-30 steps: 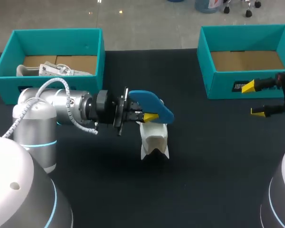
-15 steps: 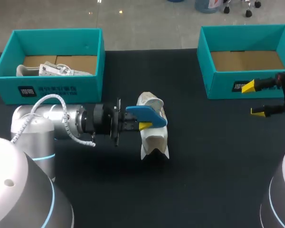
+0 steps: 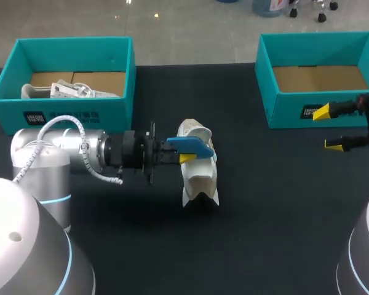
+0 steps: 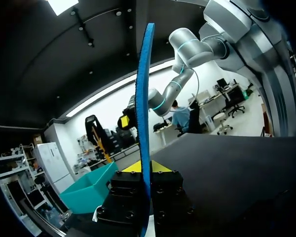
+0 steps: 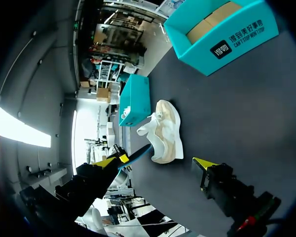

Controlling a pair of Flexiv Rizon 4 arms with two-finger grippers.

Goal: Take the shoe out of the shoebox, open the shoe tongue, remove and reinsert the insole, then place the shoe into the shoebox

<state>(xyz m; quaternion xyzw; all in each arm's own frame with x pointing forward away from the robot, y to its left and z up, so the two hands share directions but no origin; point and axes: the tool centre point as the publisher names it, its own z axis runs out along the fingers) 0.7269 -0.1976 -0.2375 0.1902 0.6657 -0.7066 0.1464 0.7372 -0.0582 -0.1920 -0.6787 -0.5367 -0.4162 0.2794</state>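
1. Opening on the containers: two teal boxes on the black table [image 3: 264, 215], the left box [image 3: 67, 114] at the far left corner, the right box [image 3: 283, 107] at the far right corner, well apart.
2. Inside the left box: a second shoe [image 3: 61, 91], white, laces showing, lying against the near wall, with a brown cardboard lining [image 3: 104, 80] bare behind it.
3. Inside the right box: only a brown cardboard floor [image 3: 320, 78] on show.
4. Down on the table between the two boxes and outside both: the white shoe [image 3: 200, 178], nearer the middle than either box, also plain in the right wrist view [image 5: 167, 131].
5. Over to the left pincer [image 3: 186, 153]: pressed from both sides onto the blue insole [image 3: 190, 145], holding it just over the far half of the white shoe. Touching the shoe or not: cannot tell.
6. Same grip from the left wrist view: insole [image 4: 144, 98] seen edge-on as a thin blue blade, standing straight up out of the left pincer [image 4: 141, 168], one yellow tip on each side of it.
7. Now the right pincer [image 3: 327, 129]: spread wide, pinching nothing, hanging just in front of the right box's near wall, well apart from the white shoe.
8. Running the tally: two boxes, both teal. Two shoes, both white, one boxed and one out on the table. One insole, blue. Two pincers, one loaded and one bare.
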